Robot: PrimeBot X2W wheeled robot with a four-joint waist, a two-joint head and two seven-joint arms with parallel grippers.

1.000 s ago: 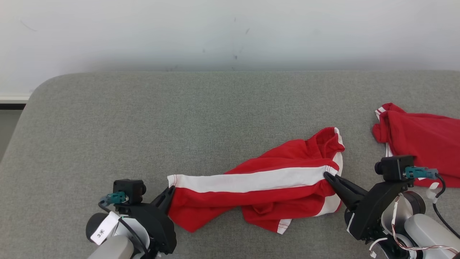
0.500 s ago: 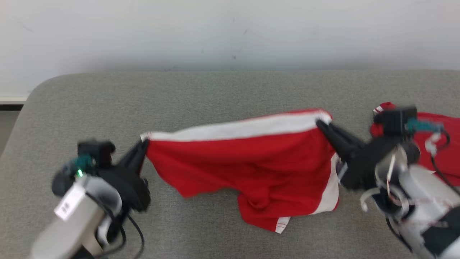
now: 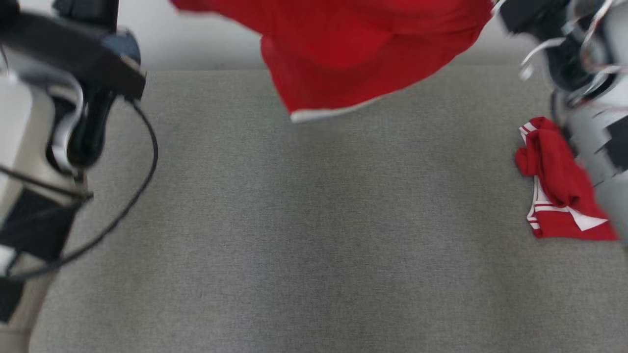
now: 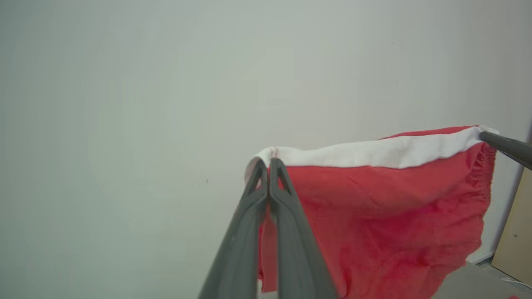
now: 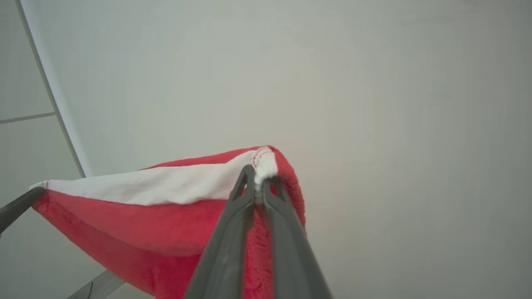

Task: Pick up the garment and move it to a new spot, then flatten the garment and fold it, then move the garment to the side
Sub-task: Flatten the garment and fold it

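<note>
Two grips | left pincer point(image 4: 269, 162) clamped on one corner of red cloth garment point(image 4: 374, 207) with white band point(image 4: 374, 152) | right pincer point(image 5: 258, 176) clamped on opposite corner | garment hangs above grey fabric desk point(image 3: 314, 220).

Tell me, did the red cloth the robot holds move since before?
Yes, upward. The garment lay on the grey table a second ago; now it hangs lifted off it.

Over on the right, a crumpled red cloth with white stripes point(image 3: 554, 186) sits on the grey fabric surface point(image 3: 314, 235), near its edge. Pale wall point(image 3: 206, 44) behind. A tan panel point(image 4: 515, 232), possibly a board, stands beside that wall.
</note>
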